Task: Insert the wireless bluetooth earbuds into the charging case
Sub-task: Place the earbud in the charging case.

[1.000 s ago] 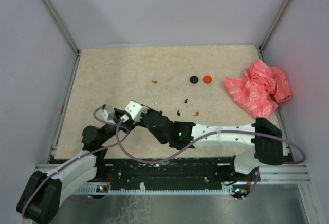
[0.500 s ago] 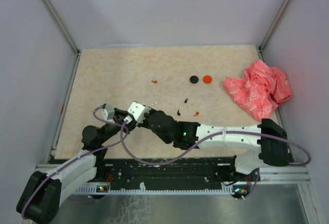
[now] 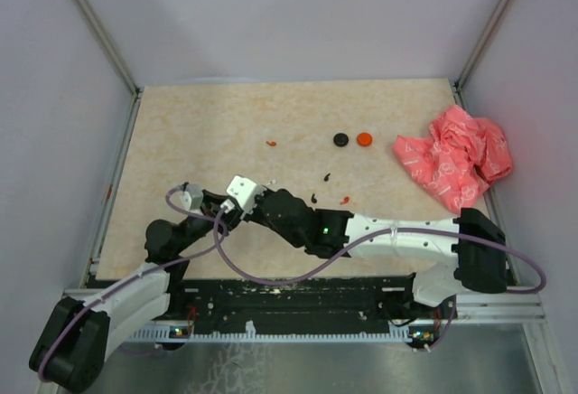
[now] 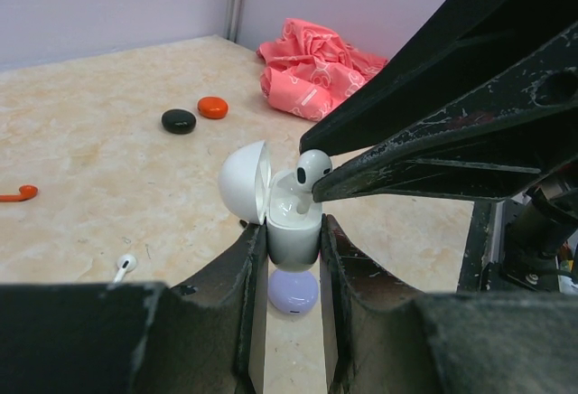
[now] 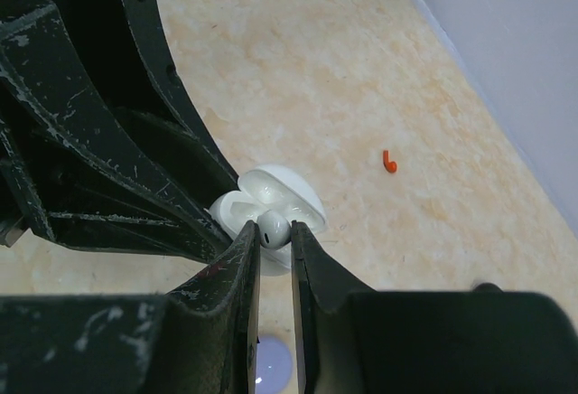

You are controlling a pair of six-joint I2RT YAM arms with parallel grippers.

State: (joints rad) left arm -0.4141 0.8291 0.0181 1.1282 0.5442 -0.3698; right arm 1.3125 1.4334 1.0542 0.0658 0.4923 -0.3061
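Only your wrist views show the grip; from above, the wrists cover it. Far left lie a red earbud [image 4: 18, 194] and a loose white earbud [image 4: 125, 266]. Your left gripper [image 4: 292, 236] clamps the open charging case [image 4: 291, 245]. Beyond sit a black disc [image 4: 179, 121], an orange disc [image 4: 213, 107] and a pink bag [image 4: 316, 67]. Your right gripper [image 5: 274, 233], blocking the right side of the left wrist view, pinches a glossy white earbud [image 4: 313, 166] with its stem down in the case's mouth.

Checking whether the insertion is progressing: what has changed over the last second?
The right arm swung its elbow slightly rightward; the right gripper, shut on a white earbud, stayed at the open charging case held by the left gripper. Nothing taken or released. Black disc, orange disc, loose earbuds, pink bag: unmoved.
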